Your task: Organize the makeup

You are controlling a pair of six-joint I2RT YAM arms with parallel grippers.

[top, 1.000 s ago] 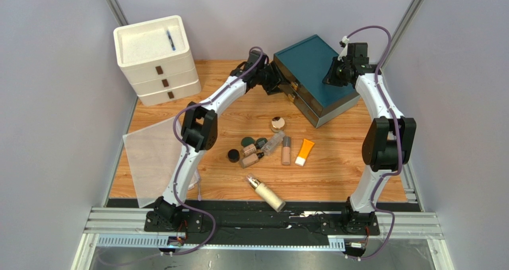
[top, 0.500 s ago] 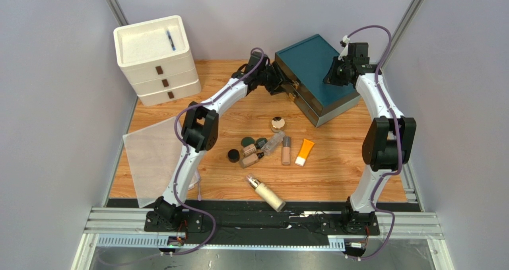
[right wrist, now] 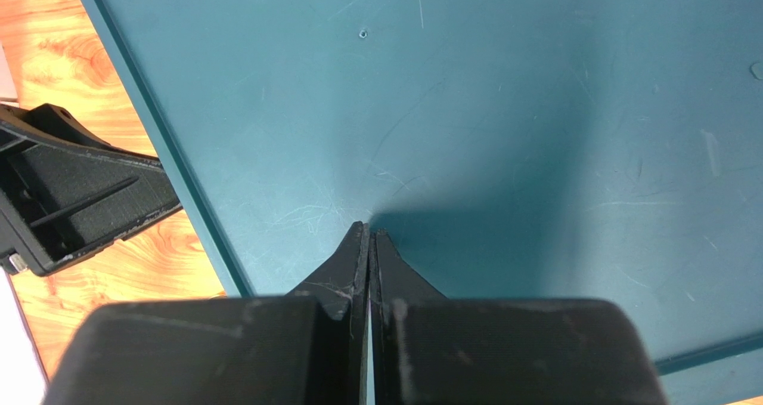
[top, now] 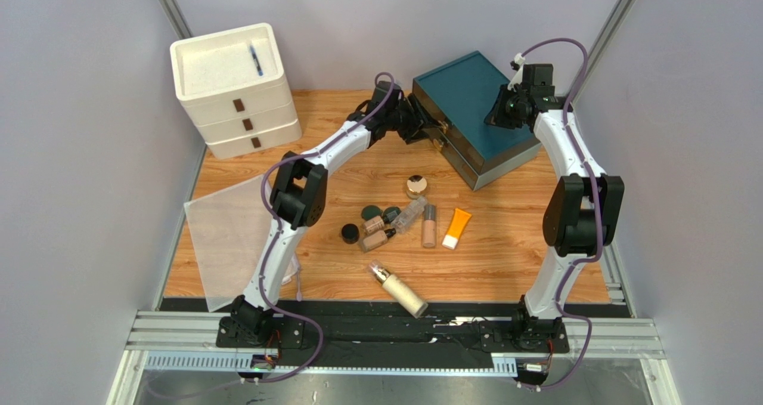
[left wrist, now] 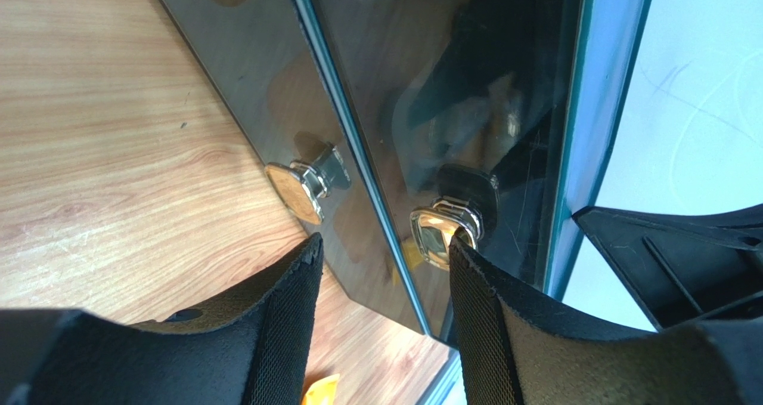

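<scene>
The makeup lies loose mid-table: a gold-lidded jar (top: 416,186), dark green compacts (top: 372,213), a black jar (top: 350,233), beige bottles (top: 376,239), a clear bottle (top: 410,213), an orange tube (top: 457,227) and a cream pump bottle (top: 399,290). Behind them stands a closed teal case (top: 475,110). My left gripper (top: 421,123) is open against the case's front side. In the left wrist view the gripper (left wrist: 385,244) straddles the seam, its right fingertip touching a gold latch (left wrist: 437,235). My right gripper (right wrist: 369,233) is shut, tips resting on the teal lid (right wrist: 501,110).
A white three-drawer unit (top: 235,83) sits at the back left with a blue pen (top: 256,60) in its top tray. A translucent sheet (top: 228,235) lies at the left edge. A second gold knob (left wrist: 300,190) sits lower on the case front.
My left gripper has edged right, closer against the case front. The right arm and the makeup have not moved.
</scene>
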